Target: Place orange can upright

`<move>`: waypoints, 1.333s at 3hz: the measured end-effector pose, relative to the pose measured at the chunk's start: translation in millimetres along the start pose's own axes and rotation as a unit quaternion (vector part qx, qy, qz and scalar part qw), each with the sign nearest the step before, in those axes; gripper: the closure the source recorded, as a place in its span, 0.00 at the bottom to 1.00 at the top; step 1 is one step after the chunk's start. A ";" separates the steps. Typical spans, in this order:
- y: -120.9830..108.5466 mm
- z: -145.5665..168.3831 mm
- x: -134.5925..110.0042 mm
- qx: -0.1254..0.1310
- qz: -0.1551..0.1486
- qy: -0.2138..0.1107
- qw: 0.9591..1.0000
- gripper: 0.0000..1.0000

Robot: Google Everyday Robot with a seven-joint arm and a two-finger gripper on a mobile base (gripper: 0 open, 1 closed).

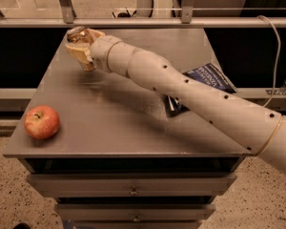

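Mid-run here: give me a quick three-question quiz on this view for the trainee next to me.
1. True or false: the red apple lies near the front left corner of the table.
2. Where is the gripper? A) over the table's far left corner; B) right beside the apple; C) down by the drawers.
3. Fill in: the arm partly covers a dark blue ____ on the table's right side.

Key: 1 true. 2 A; it is holding the orange can, whose shiny top shows above it. 3 bag.
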State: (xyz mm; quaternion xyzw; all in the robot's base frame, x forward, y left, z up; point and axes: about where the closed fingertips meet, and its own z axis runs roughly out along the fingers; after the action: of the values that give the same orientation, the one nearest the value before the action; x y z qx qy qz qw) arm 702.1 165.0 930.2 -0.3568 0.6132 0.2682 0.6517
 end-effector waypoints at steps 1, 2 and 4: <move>7.7 -4.0 9.9 0.004 0.010 -0.004 1.000 1.00; 13.7 -8.6 18.8 0.009 0.028 -0.015 0.999 1.00; 15.4 -23.1 36.1 0.021 0.061 -0.007 0.998 0.67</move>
State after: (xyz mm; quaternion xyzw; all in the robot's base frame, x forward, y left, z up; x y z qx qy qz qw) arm 679.7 152.8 892.5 -0.3029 0.6348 0.2972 0.6458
